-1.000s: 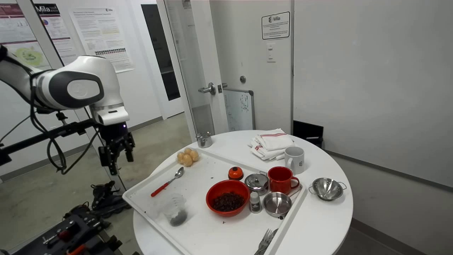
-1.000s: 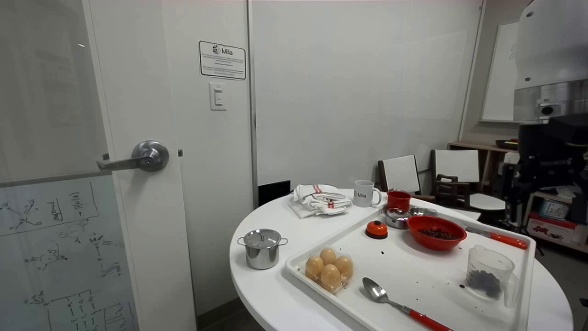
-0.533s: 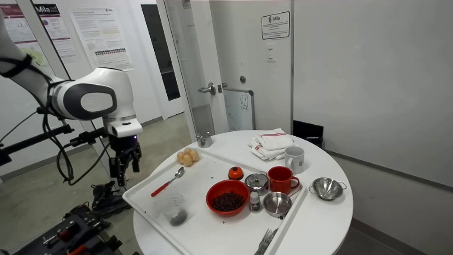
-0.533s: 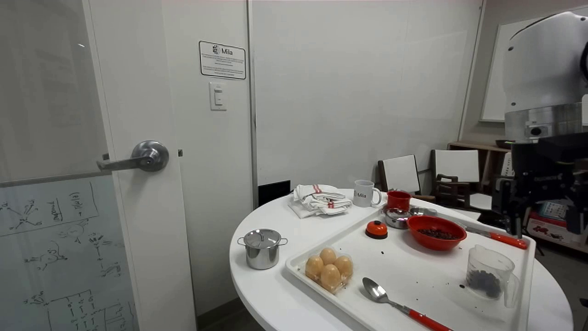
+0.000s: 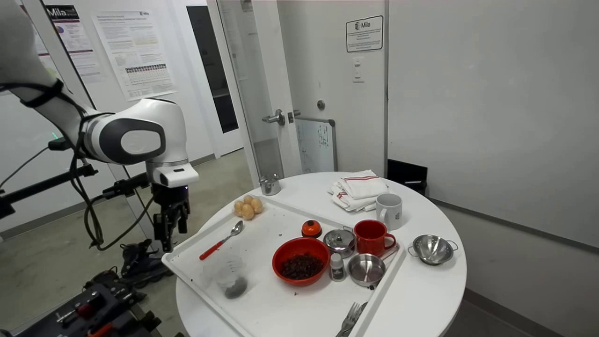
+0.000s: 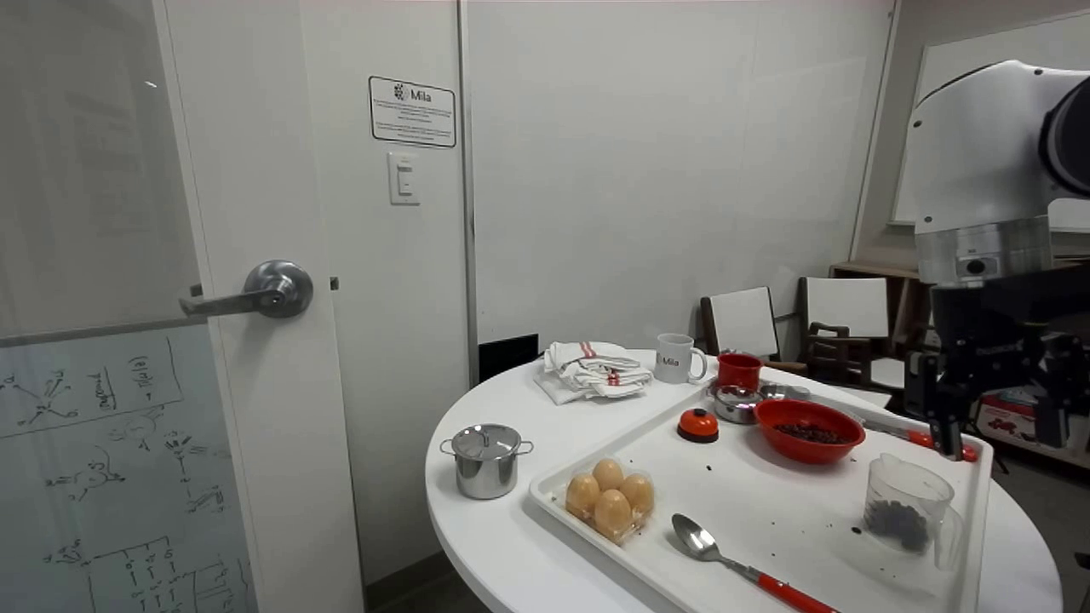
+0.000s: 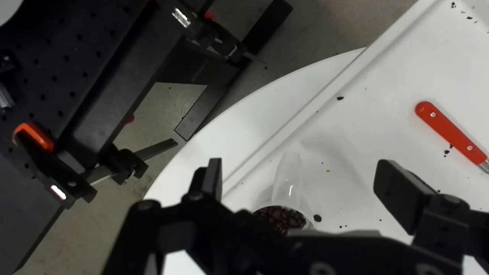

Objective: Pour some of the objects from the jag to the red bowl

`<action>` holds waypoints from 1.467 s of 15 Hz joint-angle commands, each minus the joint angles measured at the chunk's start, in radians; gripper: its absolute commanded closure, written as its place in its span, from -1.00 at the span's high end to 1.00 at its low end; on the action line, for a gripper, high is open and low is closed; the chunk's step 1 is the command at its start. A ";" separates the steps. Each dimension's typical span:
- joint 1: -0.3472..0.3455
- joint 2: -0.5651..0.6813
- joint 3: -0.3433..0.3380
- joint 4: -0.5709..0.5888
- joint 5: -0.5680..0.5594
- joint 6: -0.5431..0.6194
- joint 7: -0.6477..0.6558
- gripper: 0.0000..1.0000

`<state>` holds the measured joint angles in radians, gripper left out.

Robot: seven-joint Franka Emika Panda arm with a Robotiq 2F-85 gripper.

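Note:
The jag (image 5: 230, 276), a translucent cup with dark beans in its lower part, stands upright on the white tray (image 5: 262, 318); it also shows in an exterior view (image 6: 909, 494). In the wrist view its handle (image 7: 288, 179) points between the fingers, and its body is partly hidden by the gripper. The red bowl (image 5: 299, 244), with dark beans inside, stands apart from the jag in both exterior views (image 6: 800, 449). My gripper (image 5: 174, 238) is open and empty, above the jag's handle side, pointing down; its fingers (image 7: 214, 177) stand wide apart.
A red-handled spoon (image 5: 220, 244) and an egg pack (image 5: 248, 209) lie on the tray. An orange bell (image 5: 311, 229), lidded pot (image 5: 340, 242), red mug (image 5: 372, 238), small shaker (image 5: 337, 267) and steel pan (image 5: 367, 269) stand beyond the bowl. Forks (image 5: 351, 320) lie near the tray's edge.
My open gripper has moved down and toward the tray, nearer to the jag. The jag, the red bowl and the other objects have not moved.

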<state>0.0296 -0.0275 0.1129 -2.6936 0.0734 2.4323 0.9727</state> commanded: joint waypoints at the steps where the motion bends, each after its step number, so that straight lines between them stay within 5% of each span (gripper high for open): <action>1: 0.024 0.080 -0.006 0.060 -0.020 0.022 0.039 1.00; 22: 0.057 0.394 -0.095 0.174 0.087 0.114 0.005 1.00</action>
<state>0.0601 0.3236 0.0377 -2.5483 0.1411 2.5259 0.9730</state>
